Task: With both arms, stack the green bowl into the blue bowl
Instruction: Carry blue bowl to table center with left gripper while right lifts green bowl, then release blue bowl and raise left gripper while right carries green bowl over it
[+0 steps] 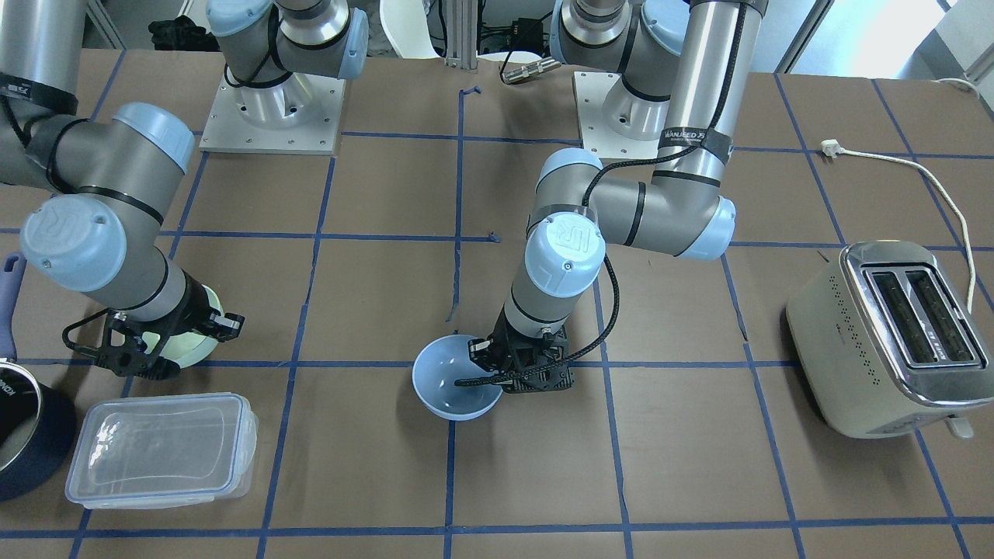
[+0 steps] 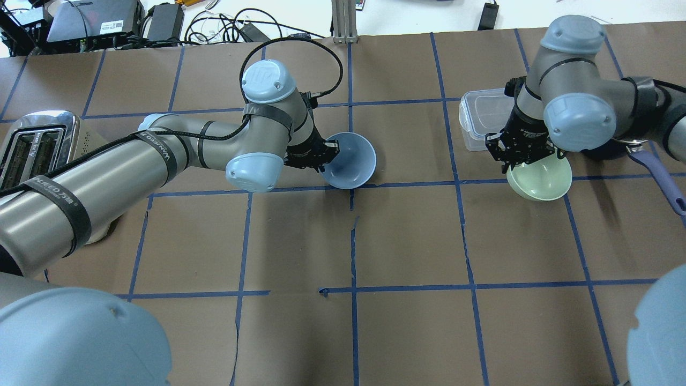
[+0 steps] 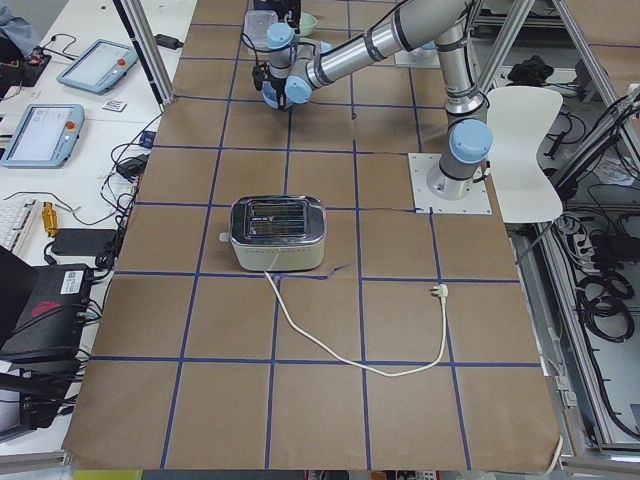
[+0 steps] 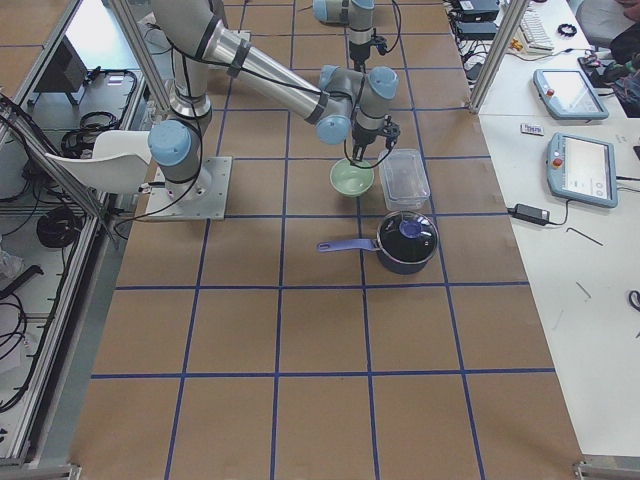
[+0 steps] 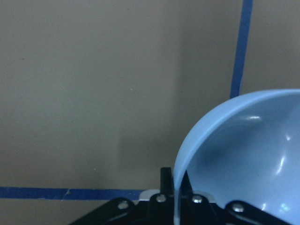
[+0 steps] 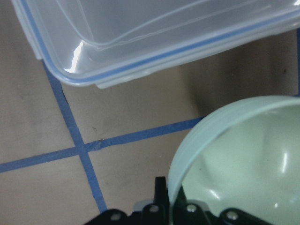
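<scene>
Finds the small round pale mint-green glossy bowl (image 2: 541,179) just beside the clear rectangular plastic lidded container (image 2: 478,119), on its robot-ward side, apart from it. Notes the black skeletal two-finger right gripper (image 2: 517,165) clamped on this bowl's rim at the edge facing the blue bowl. Sees that rim pass between the fingers in the right wrist view. Records the bowl as tilted, its hollow open to the overhead camera, its body reaching away from the container. Cannot tell whether its base touches the brown paper table cover (image 2: 407,241).

Finds the small round pale sky-blue glossy bowl (image 2: 351,161) well apart from the container, beyond a blue tape line, on the side toward the chrome two-slot toaster (image 2: 37,139). Notes the matching black left gripper (image 2: 328,154) pinched shut on this bowl's rim at the edge farthest from the container, which places the bowl between gripper and container. Confirms from the left wrist view one finger each side of the wall. Records this bowl as tilted too.

Logs a dark blue lidded pot (image 1: 27,446) just beside the container, on the side away from the blue bowl.
</scene>
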Controlling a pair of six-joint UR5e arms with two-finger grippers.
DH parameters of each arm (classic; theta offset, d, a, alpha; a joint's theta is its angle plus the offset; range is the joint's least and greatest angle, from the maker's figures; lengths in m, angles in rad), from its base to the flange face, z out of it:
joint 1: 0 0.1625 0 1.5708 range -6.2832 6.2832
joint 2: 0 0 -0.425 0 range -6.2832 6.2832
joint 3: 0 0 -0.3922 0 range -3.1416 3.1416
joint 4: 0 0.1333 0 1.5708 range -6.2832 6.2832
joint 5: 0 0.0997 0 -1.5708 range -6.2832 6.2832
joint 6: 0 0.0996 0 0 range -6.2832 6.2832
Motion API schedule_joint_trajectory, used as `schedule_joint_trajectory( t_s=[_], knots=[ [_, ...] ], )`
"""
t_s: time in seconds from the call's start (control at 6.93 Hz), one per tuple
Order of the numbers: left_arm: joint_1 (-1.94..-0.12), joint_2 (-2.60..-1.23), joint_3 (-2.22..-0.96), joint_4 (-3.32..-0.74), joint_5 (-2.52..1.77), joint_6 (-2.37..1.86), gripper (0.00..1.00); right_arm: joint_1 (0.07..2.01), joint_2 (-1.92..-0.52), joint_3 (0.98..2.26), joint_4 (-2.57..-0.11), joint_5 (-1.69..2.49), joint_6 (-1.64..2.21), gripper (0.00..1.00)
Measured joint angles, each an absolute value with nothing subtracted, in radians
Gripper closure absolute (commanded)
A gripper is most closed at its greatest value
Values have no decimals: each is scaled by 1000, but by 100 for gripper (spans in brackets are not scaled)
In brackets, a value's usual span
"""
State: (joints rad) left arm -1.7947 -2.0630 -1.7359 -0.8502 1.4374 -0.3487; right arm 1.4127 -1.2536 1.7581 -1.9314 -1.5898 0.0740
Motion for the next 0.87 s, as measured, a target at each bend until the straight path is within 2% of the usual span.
schedule_joint_trajectory(
  t_s=[0.14,0.29,0.58,0.87],
  knots=[
    [-1795,-2064,-1735,-852,1408,-357,77,1422,-1255,1691,-1854,-1587,94,100],
    [-1795,-2064,-1733,-853,1386,-360,37,1443,-1256,1624,-1783,-1586,127,100],
    [-1793,-2062,-1731,-852,1382,-356,19,1498,-1254,1546,-1718,-1583,206,100],
    [-1780,-2037,-1723,-866,1393,-347,10,1533,-1254,1528,-1712,-1573,261,100]
  ],
)
